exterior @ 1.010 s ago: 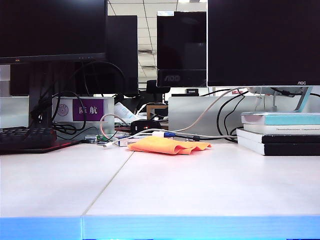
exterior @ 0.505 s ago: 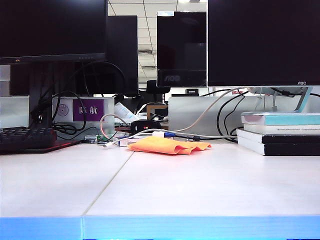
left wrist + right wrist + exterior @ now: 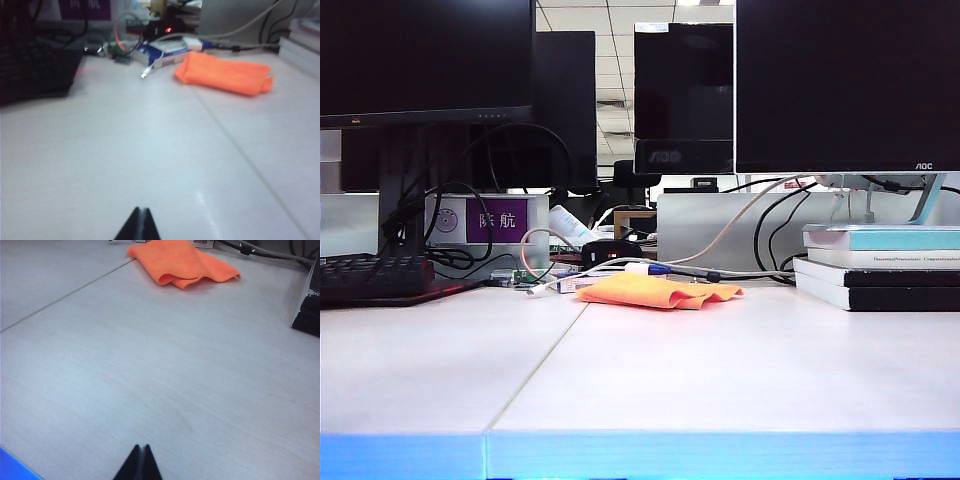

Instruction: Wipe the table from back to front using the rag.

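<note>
The orange rag [image 3: 660, 291] lies folded and rumpled at the back middle of the white table [image 3: 720, 370], just right of the panel seam. It also shows in the left wrist view as rag [image 3: 224, 73] and in the right wrist view as rag [image 3: 182, 262]. My left gripper [image 3: 140, 210] is shut with nothing in it, hovering over bare table well short of the rag. My right gripper [image 3: 140, 447] is shut and empty too, near the blue front edge, far from the rag. Neither arm appears in the exterior view.
A black keyboard [image 3: 375, 275] sits at the back left. Cables and small devices [image 3: 620, 265] crowd just behind the rag. A stack of books [image 3: 880, 265] stands at the back right under a monitor. More monitors line the back.
</note>
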